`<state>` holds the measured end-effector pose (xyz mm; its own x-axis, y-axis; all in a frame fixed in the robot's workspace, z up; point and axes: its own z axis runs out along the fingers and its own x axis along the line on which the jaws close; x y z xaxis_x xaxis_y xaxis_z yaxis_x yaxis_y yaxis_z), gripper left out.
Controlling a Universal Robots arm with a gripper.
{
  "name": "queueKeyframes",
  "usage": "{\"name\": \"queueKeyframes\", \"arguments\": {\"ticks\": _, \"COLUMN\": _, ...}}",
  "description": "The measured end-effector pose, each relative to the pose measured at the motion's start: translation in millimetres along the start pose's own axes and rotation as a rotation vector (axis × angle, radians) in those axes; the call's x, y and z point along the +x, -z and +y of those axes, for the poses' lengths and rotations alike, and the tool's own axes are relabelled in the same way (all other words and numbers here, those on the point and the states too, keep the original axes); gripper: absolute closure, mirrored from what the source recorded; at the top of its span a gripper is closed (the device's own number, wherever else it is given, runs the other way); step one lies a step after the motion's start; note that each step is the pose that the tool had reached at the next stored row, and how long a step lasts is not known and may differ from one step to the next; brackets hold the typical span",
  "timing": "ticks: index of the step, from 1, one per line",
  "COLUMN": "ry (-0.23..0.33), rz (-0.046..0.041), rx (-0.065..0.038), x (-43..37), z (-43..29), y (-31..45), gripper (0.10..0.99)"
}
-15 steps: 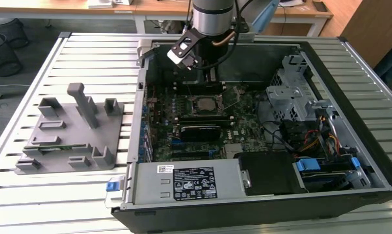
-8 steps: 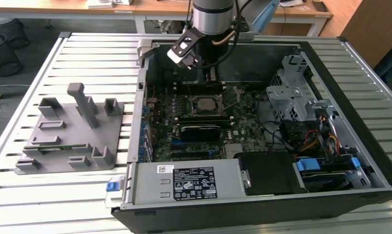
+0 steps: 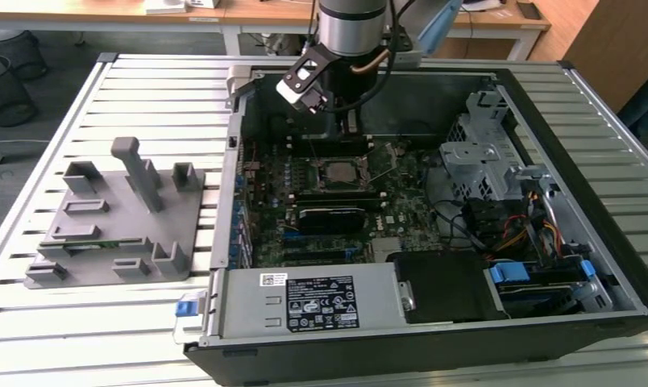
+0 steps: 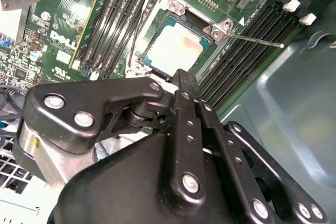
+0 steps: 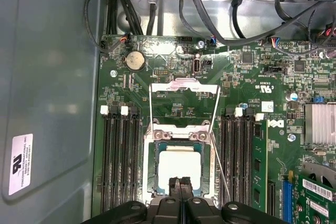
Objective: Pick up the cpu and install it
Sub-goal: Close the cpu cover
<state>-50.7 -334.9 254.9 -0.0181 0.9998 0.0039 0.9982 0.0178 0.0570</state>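
Cpu [image 3: 333, 172] lies in open socket [image 5: 152, 174], just above centre of the exterior view. Fingers [image 5: 175, 187] pinched together, holding nothing, raised above the cpu. Likely light, stiff, slick-topped, fragile underneath; grip by opposite side edges.

My tool [image 3: 351, 127] hangs inside the open black computer case [image 3: 432, 359], above the square metal-framed socket [image 3: 336, 172] on the green motherboard [image 3: 405, 214]. A grey plastic fixture [image 3: 120, 218] sits on the slatted metal tabletop [image 3: 141, 89], at the exterior view's left.

We see open room above the cpu [image 5: 179, 169]. The flipped-open socket frame [image 5: 184, 82] and 2 memory slot banks [image 5: 119, 161] hem it in.
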Motion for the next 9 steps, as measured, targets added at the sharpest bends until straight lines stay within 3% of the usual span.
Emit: {"name": "queueKeyframes", "arguments": {"ticks": 9, "ry": 0.0, "rz": 0.0001, "rx": 0.0, "x": 0.0, "z": 0.3, "y": 5.5, "gripper": 0.98}}
